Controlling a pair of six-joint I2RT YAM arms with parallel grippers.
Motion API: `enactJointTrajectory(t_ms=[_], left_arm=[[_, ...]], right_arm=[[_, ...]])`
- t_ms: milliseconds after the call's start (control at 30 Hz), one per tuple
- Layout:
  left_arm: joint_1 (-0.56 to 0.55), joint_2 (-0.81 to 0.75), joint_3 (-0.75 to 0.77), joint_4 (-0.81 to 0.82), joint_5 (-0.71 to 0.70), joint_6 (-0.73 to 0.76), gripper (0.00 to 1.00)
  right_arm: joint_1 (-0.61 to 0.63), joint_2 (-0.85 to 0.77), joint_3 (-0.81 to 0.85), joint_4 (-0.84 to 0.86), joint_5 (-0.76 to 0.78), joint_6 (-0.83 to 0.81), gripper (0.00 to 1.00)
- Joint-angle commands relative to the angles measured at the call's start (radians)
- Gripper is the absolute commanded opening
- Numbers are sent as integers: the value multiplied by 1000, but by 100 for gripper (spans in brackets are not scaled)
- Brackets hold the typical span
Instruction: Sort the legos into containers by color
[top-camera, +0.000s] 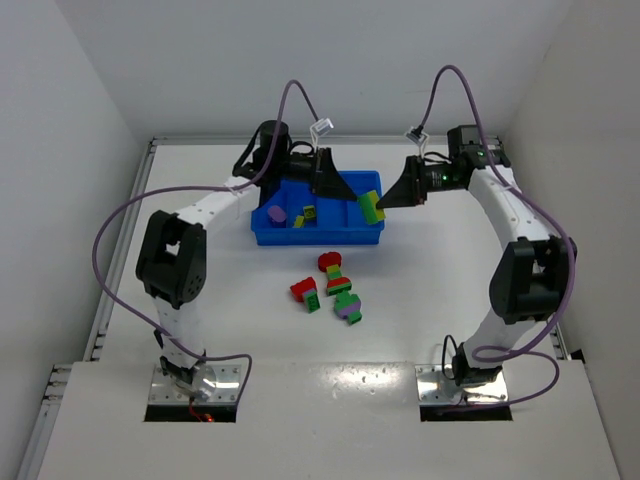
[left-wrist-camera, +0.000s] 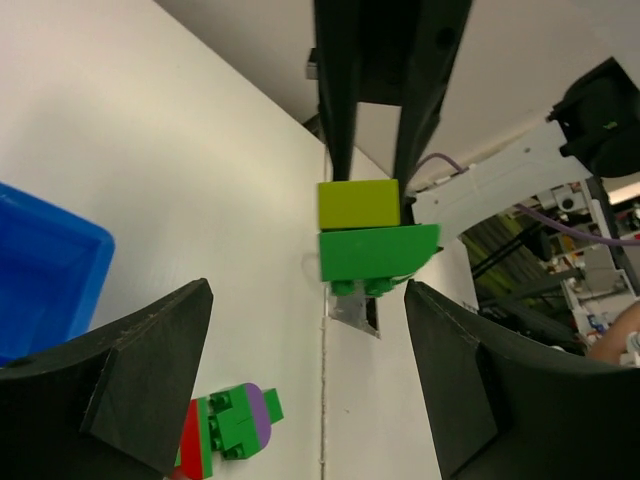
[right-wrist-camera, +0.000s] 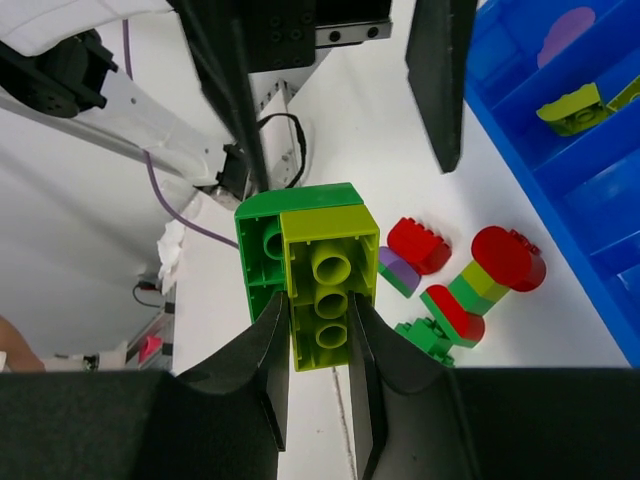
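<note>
2 arms, 2 sets of fingers. The R fingers (right-wrist-camera: 250, 385) are pinching 1 two-brick stack (right-wrist-camera: 320, 270), a yellow-green brick joined to a green one, w/ the pads clamped on the yellow-green brick's sides. The stack is held up off the worktop (top-camera: 250, 330).

The L fingers (left-wrist-camera: 150, 370) are spread wide and hold nothing. Seen from the L wrist, the stack hangs in line w/ their gap, beyond the tips and touching neither pad.

The blue tray (top-camera: 300, 237) sits just below and beside both sets of fingers; at least 3 compartments show from the R wrist. There are 3 pcs in it: 1 purple brick (top-camera: 277, 213) in one compartment and 2 yellow-green pieces (top-camera: 308, 213) in the next.

The loose legos lie on the worktop nearer the arm bases, well apart from both sets of fingers, in approx. 3 groups:
- 1 red-topped mixed stack (top-camera: 335, 272)
- 1 red+green pair (top-camera: 305, 292)
- 1 green+purple pair (top-camera: 347, 306)

Exact joins between these can't be made out.
</note>
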Motion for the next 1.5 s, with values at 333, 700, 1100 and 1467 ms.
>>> enactJointTrajectory(t_ms=[333,700,1100,1467], left_arm=[[-13,-77,27,-218,-23,205,84],[-100,-148,68,-486,-569,322,75],[-144,-139,145,-477,-661,298,75],[-153,-120,145,-449,-632,288,79]], right_arm=[[4,-58,17,27,324,-60,0],[114,-286,-143,415,731,216,0],[179,-308,-175,415,932,236,0],[188,-299,-175,415,912,236,0]])
